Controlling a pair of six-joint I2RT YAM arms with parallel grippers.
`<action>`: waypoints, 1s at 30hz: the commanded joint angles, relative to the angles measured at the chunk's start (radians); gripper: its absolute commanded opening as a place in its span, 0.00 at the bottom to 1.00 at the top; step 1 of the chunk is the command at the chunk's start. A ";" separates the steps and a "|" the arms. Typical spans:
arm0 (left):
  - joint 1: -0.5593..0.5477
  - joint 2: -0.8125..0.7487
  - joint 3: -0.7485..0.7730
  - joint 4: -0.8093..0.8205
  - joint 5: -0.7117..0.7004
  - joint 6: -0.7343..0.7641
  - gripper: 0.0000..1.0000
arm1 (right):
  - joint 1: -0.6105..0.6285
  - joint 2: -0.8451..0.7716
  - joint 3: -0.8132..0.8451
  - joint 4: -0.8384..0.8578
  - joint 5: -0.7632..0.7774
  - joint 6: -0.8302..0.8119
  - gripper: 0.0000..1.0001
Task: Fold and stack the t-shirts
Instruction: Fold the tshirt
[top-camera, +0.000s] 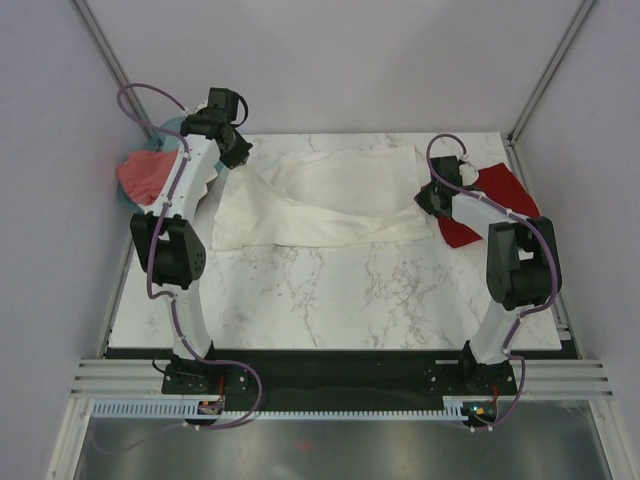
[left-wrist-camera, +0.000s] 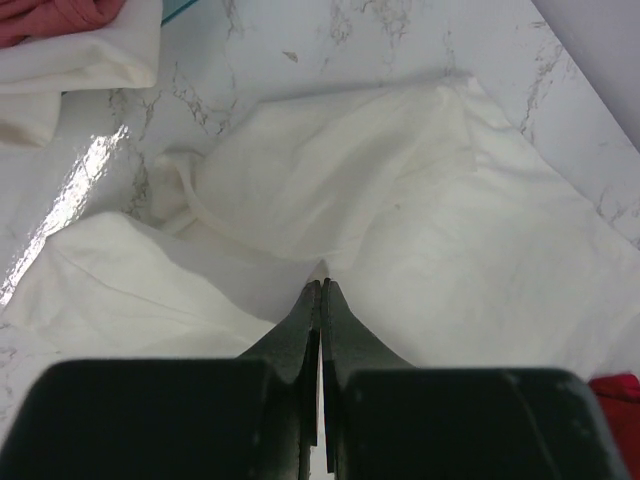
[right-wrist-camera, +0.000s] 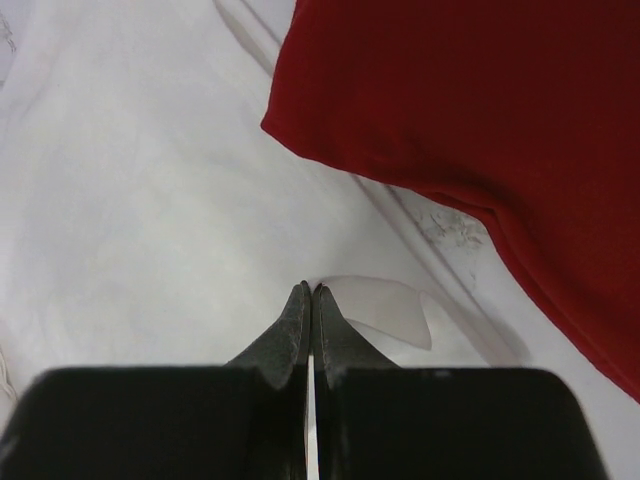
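Two pinches on white tee (top-camera: 330, 195), spread across far half of surface (top-camera: 350, 290). Left gripper (left-wrist-camera: 320, 285) jaws pressed onto its far-left corner, cloth tented up; right gripper (right-wrist-camera: 311, 290) jaws likewise nipping its right edge. Probably tensioning for a fold. Red tee (top-camera: 495, 190) just right of it, pink tee (top-camera: 145, 175) off its left.

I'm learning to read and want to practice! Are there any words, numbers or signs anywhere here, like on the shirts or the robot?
There is no text to read in any of these pictures.
The white t-shirt shows only plain cloth on the side facing up.
The dark red t-shirt is plain too.
The marble table and the robot arms show no label that can be made out.
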 joint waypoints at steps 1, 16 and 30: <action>0.012 0.031 0.062 -0.015 0.006 -0.004 0.02 | 0.001 0.021 0.059 0.003 0.046 0.026 0.00; 0.063 0.103 0.068 -0.090 -0.097 -0.103 0.02 | 0.003 0.068 0.100 0.043 0.071 0.053 0.00; 0.084 0.047 0.025 -0.104 -0.131 -0.120 0.02 | 0.000 0.051 0.090 0.046 0.091 0.063 0.00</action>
